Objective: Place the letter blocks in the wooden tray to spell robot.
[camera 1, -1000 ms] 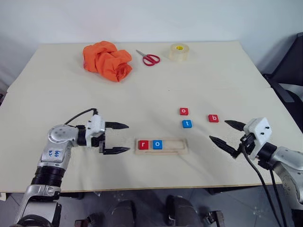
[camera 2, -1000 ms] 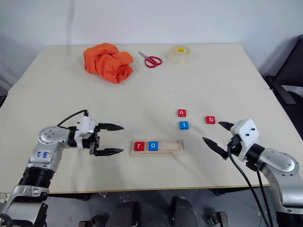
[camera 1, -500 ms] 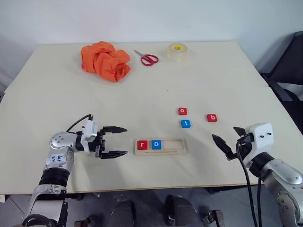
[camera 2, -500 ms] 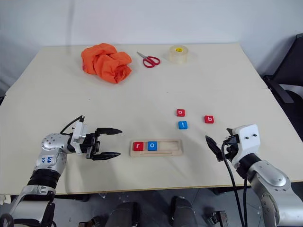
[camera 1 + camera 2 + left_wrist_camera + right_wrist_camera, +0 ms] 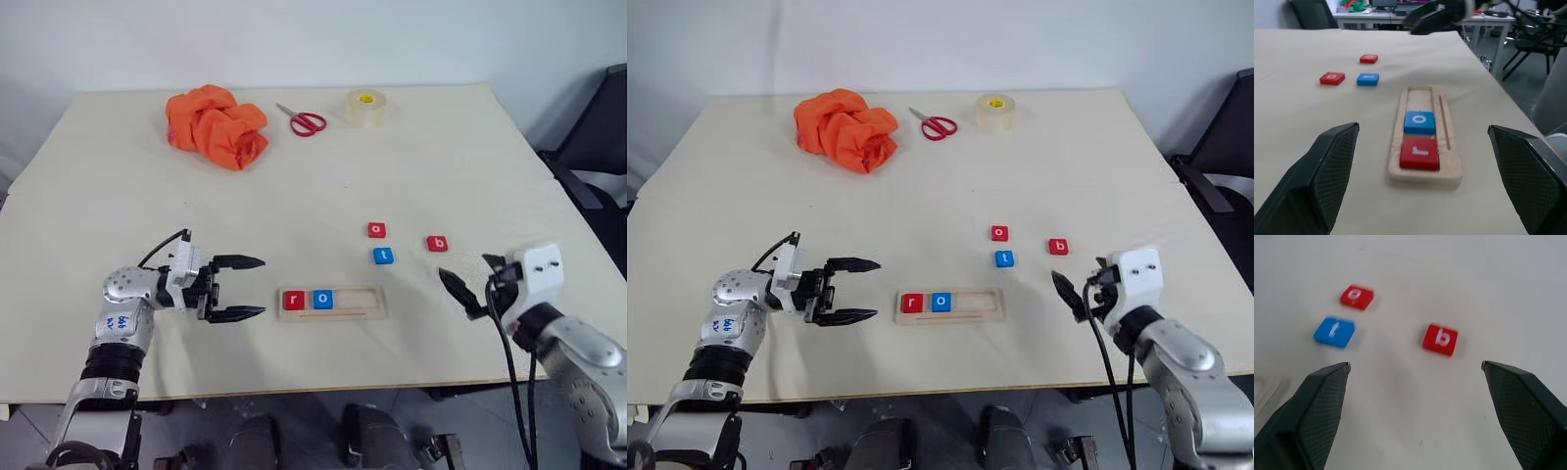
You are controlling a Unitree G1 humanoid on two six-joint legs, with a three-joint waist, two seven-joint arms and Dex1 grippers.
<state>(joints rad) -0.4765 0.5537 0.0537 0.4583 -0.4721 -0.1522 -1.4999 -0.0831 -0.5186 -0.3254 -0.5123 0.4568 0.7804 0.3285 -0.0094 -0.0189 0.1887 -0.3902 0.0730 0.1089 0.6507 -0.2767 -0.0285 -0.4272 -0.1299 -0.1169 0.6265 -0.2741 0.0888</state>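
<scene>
Nearest, the left claw (image 5: 239, 287) is held wide and empty just beside the wooden tray (image 5: 333, 302), in which the red r block (image 5: 294, 300) and blue o block (image 5: 323, 299) are already seated at its left end. The right claw (image 5: 1080, 286), also spread wide and empty, hangs near the red b block (image 5: 1440, 339); farther off lie the blue t block (image 5: 383, 256) and red o block (image 5: 377, 230) on the tabletop (image 5: 441, 157). The tiles are judged light, rigid and thin, best pinched across opposite edges. The far finger of the right claw is largely hidden behind its wrist.
</scene>
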